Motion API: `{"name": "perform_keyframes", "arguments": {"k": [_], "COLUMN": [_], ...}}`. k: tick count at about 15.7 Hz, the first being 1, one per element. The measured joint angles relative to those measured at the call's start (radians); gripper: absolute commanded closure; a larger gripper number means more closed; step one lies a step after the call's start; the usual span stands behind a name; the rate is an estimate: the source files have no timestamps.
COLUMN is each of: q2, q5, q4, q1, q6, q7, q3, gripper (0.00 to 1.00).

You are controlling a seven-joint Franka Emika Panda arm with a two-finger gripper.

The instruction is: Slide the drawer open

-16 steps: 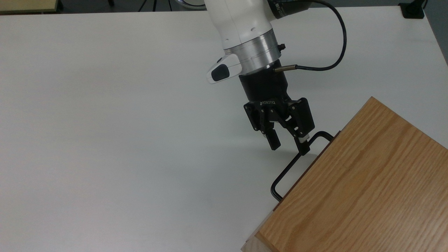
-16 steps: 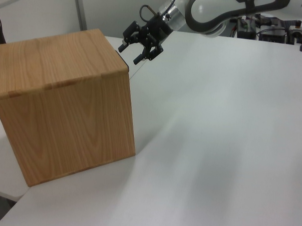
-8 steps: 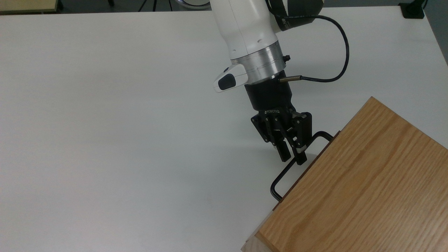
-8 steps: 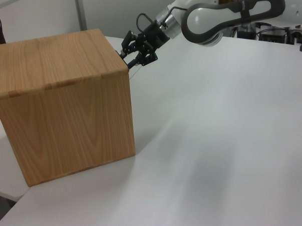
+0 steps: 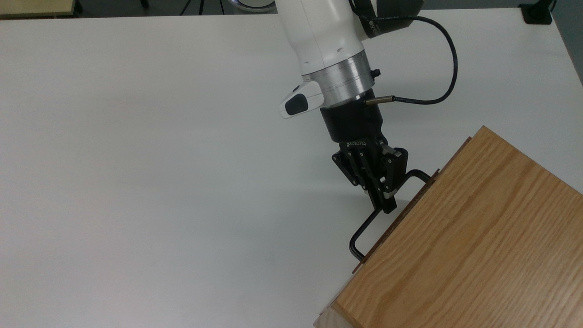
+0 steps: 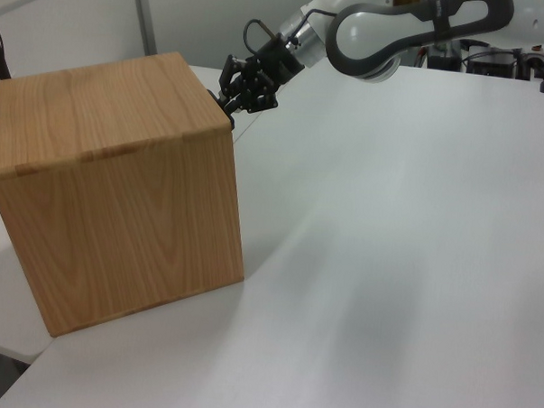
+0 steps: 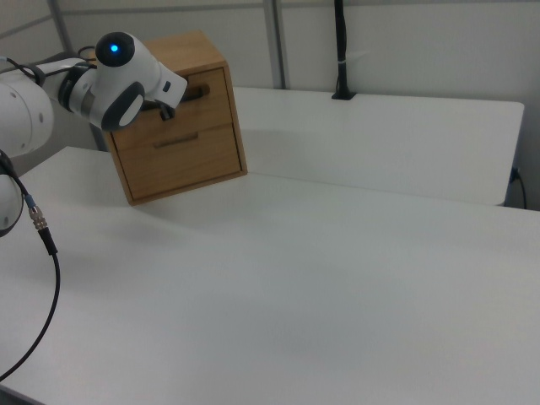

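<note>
While jaws clamp the handle [image 5: 364, 228] (black, U-shaped), drawer [image 7: 196, 99] barely ajar, cabinet [image 5: 473, 246] on white table [image 5: 136, 159]

A flat white rectangular table [image 5: 136, 159] supports one oak-grain wooden box-shaped cabinet [image 5: 478, 255], standing near the table edge.
</note>
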Motion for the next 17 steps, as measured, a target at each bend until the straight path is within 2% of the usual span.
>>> {"name": "perform_keyframes", "arguments": {"k": [3,6,10,13,14,15,17], "q2": [-0.026,-0.083,-0.197,-0.244,-0.254,-0.258,-0.262], "q5": [0.0,0.0,0.062,0.071,0.071,0.071,0.072], "q4": [0.012,0.005,-0.058,-0.101,-0.115,-0.119,-0.12], "q1": [-0.039,-0.109,-0.212,-0.251,-0.263,-0.27,-0.28], "q6": [-0.137,-0.293,-0.53,-0.62,-0.623,-0.623,-0.623], "q7": [-0.005,-0.055,-0.199,-0.244,-0.25,-0.252,-0.252], "q3": [0.0,-0.001,-0.006,-0.009,-0.009,-0.009,-0.009], "gripper": [0.97,0.98,0.99,0.96,0.84,0.66,0.55]}}
